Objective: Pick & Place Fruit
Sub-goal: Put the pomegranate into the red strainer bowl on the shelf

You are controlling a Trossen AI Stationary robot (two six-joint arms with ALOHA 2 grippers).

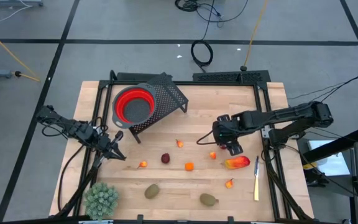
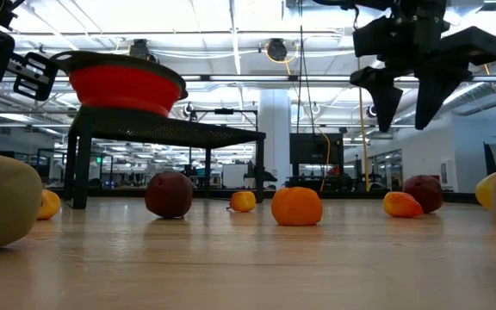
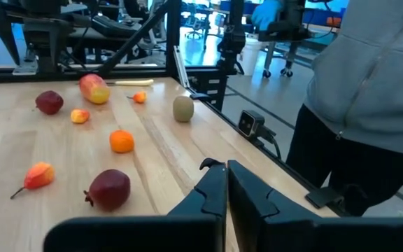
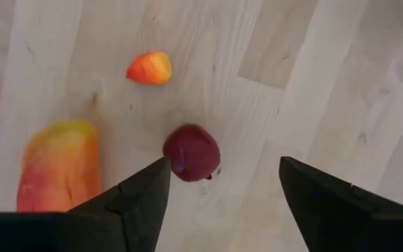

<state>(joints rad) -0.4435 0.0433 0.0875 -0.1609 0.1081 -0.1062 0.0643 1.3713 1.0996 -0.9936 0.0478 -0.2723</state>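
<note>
Fruit [image 4: 192, 152] below our right tool [image 4: 222, 189] is a dark red ball (glossy); the tool hangs wide open, empty.

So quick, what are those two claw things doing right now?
Left gripper: shut, holding nothing, near the table's left edge.
Right gripper: open, empty, above a dark red ball on the table.

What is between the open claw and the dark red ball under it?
Nothing. In the right wrist view, the right claw hangs open above the dark red toy ball, with other toy fruit on the light wooden table around it.
</note>
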